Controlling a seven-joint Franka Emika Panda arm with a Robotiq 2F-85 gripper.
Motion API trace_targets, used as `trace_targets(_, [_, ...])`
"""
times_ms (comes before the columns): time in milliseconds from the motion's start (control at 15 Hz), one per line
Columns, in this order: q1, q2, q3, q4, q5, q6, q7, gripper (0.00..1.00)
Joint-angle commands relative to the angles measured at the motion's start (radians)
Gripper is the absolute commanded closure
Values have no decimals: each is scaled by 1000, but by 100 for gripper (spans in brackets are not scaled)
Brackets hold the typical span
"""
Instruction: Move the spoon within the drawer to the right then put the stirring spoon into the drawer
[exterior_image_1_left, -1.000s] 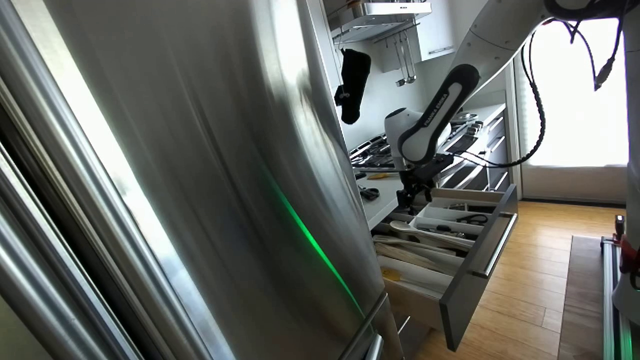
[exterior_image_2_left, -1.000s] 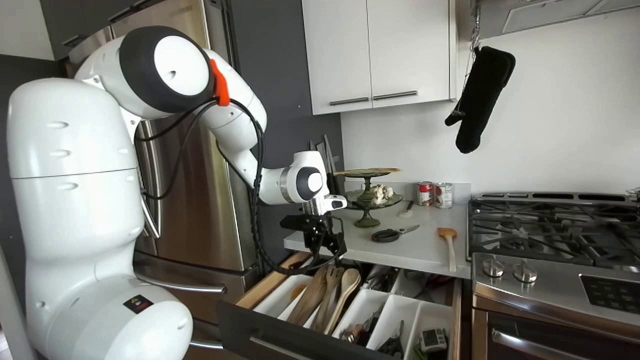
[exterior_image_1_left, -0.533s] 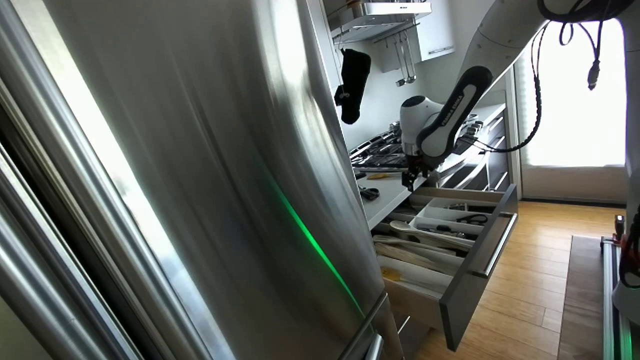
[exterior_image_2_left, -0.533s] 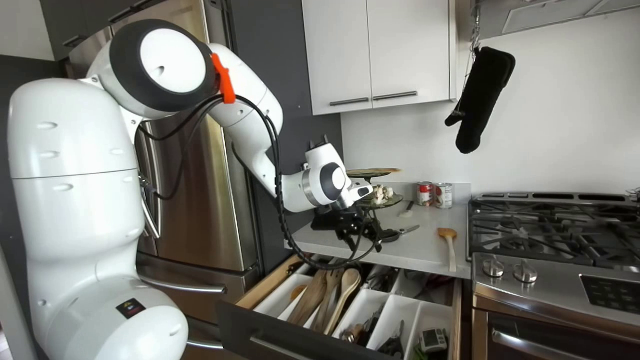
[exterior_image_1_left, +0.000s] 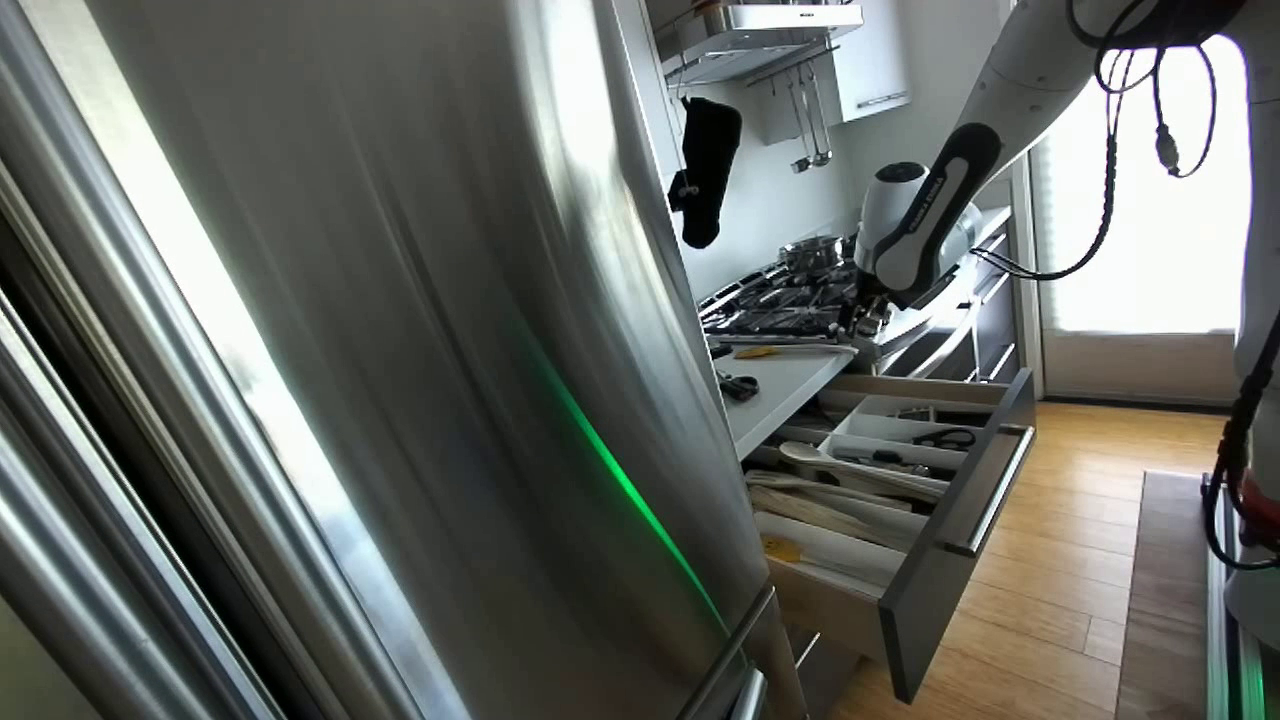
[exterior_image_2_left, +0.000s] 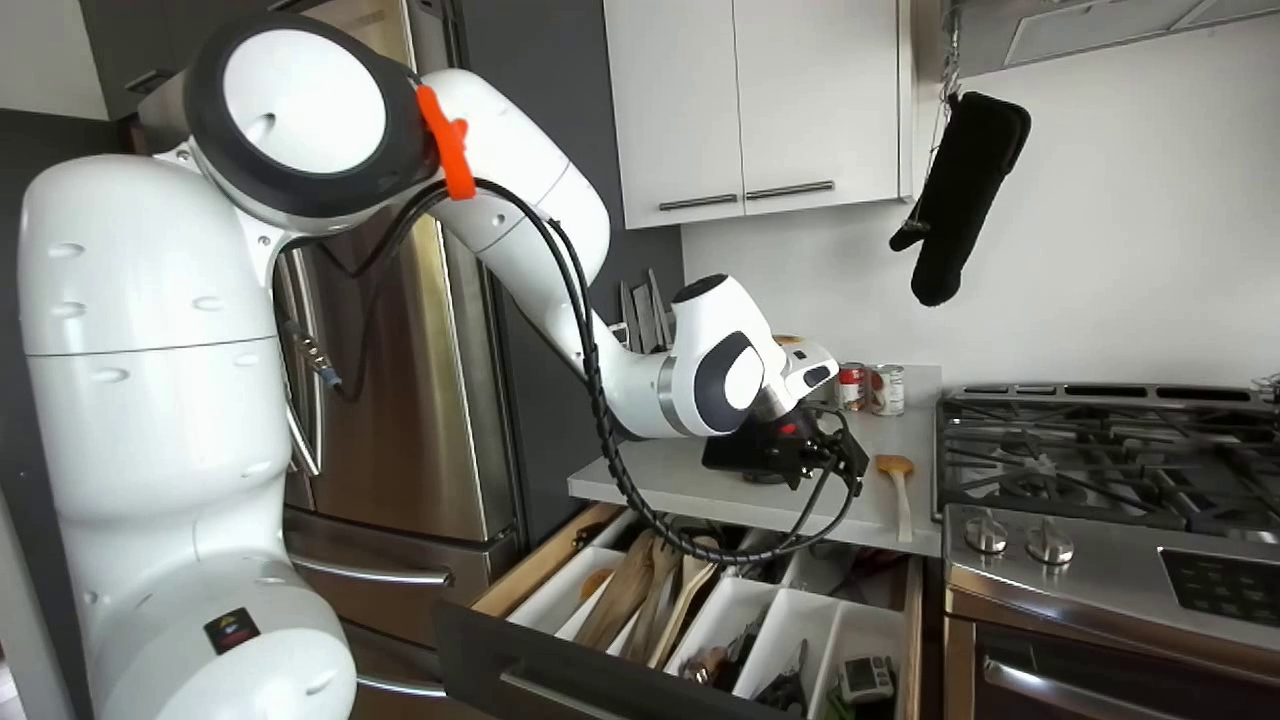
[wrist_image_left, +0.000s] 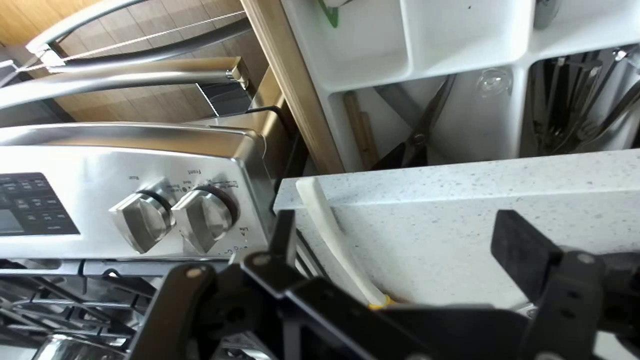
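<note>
- Gripper (wrist_image_left: 400, 242), black two-finger Robotiq, hovers over the right end of the pale speckled stone-look counter (wrist_image_left: 440, 240), beside the stainless-steel gas stove (exterior_image_2_left: 1110, 570). Fingers spread wide, holding nothing.
- Stirring spoon (exterior_image_2_left: 901, 500), pale handle and orange-brown head, lies on the counter just left of the stove, handle end near, head far. Wrist view: handle shows between the fingertips, closer to the stove-side finger; gripper hides most of the head. Can't tell height above it.
- Dark-grey-fronted drawer (exterior_image_1_left: 945, 530), wood sides, white divided insert: pulled out below the counter.
- Pale wooden spoon (exterior_image_1_left: 810, 457) is in the drawer, right of brown wooden utensils (exterior_image_2_left: 620, 600), bowl far, handle toward the front panel.
- Black ribbed cable (exterior_image_2_left: 600, 400) crosses part of its bowl in an exterior view.
- Black oven mitt (exterior_image_2_left: 965, 200) hangs above, near the stove's left side.
</note>
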Motion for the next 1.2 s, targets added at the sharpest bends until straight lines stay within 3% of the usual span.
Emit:
trace_targets(0, [1, 0, 2, 0, 3, 0, 0, 0])
trace_targets(200, [4, 0, 5, 0, 6, 0, 0, 0])
trace_targets(333, [0, 33, 10, 31, 61, 30, -67, 0])
trace_targets(733, [-93, 136, 155, 163, 504, 7, -539, 0])
trace_targets(1000, [-141, 246, 134, 295, 555, 4, -584, 0])
trace_targets(1133, [-217, 287, 194, 355, 628, -28, -667, 0])
